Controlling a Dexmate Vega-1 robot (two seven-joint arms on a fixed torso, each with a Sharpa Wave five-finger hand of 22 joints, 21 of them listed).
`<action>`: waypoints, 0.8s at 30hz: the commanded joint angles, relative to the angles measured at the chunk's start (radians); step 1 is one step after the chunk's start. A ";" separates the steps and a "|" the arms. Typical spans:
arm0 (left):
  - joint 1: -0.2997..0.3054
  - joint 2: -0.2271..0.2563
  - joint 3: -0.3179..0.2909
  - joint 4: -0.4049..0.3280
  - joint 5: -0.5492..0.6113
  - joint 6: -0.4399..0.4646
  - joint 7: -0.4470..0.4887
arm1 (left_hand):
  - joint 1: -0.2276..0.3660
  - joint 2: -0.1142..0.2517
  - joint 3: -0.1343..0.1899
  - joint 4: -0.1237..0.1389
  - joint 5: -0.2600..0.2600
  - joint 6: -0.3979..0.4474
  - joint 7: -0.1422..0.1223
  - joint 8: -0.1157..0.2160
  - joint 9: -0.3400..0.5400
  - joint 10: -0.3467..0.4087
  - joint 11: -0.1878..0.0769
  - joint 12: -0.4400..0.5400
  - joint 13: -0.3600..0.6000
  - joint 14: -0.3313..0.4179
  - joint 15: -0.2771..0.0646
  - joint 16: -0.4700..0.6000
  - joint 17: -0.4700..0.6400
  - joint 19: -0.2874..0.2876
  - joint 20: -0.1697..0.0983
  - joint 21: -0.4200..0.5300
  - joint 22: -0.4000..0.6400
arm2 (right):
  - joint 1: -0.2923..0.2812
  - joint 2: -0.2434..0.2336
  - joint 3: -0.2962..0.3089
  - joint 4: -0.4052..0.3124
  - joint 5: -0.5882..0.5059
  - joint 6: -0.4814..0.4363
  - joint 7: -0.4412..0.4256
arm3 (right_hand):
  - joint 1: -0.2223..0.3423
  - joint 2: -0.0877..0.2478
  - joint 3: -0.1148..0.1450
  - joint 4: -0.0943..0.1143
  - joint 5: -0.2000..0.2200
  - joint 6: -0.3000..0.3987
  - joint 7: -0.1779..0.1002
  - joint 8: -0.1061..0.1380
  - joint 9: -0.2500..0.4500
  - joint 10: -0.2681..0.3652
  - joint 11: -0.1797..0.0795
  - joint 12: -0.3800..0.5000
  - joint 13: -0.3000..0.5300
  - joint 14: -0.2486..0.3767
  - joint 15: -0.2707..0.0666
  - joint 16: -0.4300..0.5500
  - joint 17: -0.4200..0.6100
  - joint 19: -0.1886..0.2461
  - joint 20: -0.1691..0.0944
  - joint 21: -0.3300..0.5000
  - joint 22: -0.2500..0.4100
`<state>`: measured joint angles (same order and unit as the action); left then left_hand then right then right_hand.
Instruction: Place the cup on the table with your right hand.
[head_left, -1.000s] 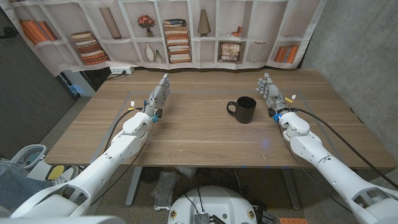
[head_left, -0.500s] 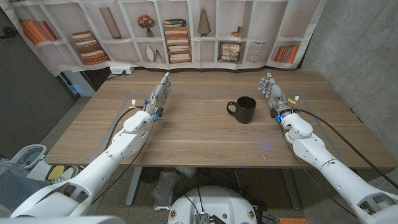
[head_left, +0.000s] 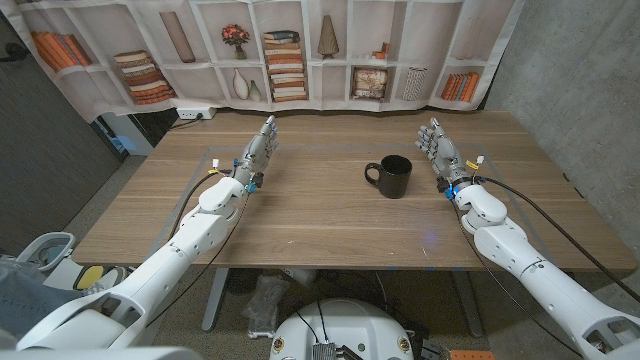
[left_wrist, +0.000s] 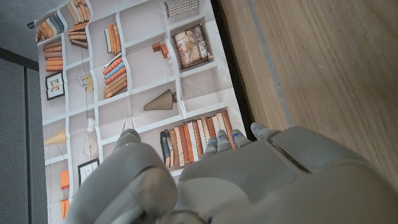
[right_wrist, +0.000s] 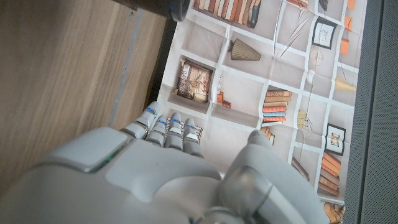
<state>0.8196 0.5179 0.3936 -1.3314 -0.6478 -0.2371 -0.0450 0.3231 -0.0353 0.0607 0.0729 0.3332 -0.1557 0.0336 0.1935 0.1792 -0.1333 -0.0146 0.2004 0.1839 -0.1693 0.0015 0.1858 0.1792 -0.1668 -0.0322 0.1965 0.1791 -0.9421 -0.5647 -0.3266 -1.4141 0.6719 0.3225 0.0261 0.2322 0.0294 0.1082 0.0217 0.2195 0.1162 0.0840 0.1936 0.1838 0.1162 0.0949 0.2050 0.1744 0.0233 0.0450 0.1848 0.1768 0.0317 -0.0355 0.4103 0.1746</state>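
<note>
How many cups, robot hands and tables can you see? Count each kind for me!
Cups: 1, the black cup.
Robot hands: 2, the left hand and the right hand.
Tables: 1, the wooden table.
Total: 4.

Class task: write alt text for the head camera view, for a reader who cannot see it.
A black cup stands upright on a wooden table, its handle towards the robot's left. The right hand, open, is beside the cup without touching it; the left hand, also open, is farther off.
</note>
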 joint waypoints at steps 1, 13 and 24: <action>0.013 0.011 -0.006 -0.028 0.001 0.004 0.009 | 0.012 0.000 0.001 -0.001 -0.004 -0.005 -0.005 0.004 0.006 -0.005 -0.004 0.004 0.002 -0.017 -0.001 0.003 0.004 -0.014 -0.055 0.002 0.002 | -0.024 -0.019 0.010 -0.032 0.011 0.006 0.016 | 0.012 0.003 0.004 -0.007 -0.002 0.009 -0.003 0.002 0.002 0.004 0.001 0.003 0.005 0.007 0.001 0.007 0.003 0.019 -0.019 -0.002 0.003; 0.007 0.016 -0.003 -0.044 0.005 0.005 0.001 | 0.015 0.003 0.000 -0.002 -0.006 -0.007 -0.005 0.003 0.006 -0.004 -0.006 0.004 0.002 -0.018 -0.001 0.002 0.005 -0.016 -0.055 0.002 0.002 | -0.057 -0.043 0.023 -0.071 0.017 0.007 0.019 | 0.014 0.003 0.004 -0.009 -0.003 0.007 -0.004 0.001 0.002 0.001 0.000 0.001 0.005 0.010 0.001 0.007 0.004 0.021 -0.019 -0.006 0.003; 0.020 0.034 -0.003 -0.083 0.009 0.026 0.012 | 0.018 0.004 -0.001 -0.003 -0.007 -0.007 -0.006 0.003 0.006 -0.005 -0.005 0.004 0.003 -0.019 -0.003 0.002 0.005 -0.016 -0.055 0.002 0.002 | -0.086 -0.064 0.034 -0.106 0.015 0.009 0.016 | 0.015 0.003 0.003 -0.010 -0.004 0.008 -0.004 0.000 0.002 0.001 0.002 0.001 0.006 0.011 0.002 0.007 0.004 0.022 -0.018 -0.010 0.003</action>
<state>0.8295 0.5370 0.3902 -1.3819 -0.6427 -0.2286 -0.0424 0.3284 -0.0300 0.0607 0.0729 0.3285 -0.1590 0.0303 0.1935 0.1791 -0.1368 -0.0181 0.2004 0.1838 -0.1692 0.0015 0.1858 0.1790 -0.1668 -0.0322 0.1965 0.1790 -1.0019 -0.6095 -0.3033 -1.4878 0.6854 0.3303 0.0427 0.2389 0.0360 0.1122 0.0179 0.2195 0.1162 0.0840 0.1936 0.1837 0.1161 0.0948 0.2050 0.1743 0.0269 0.0412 0.1886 0.1793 0.0422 -0.0357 0.4026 0.1745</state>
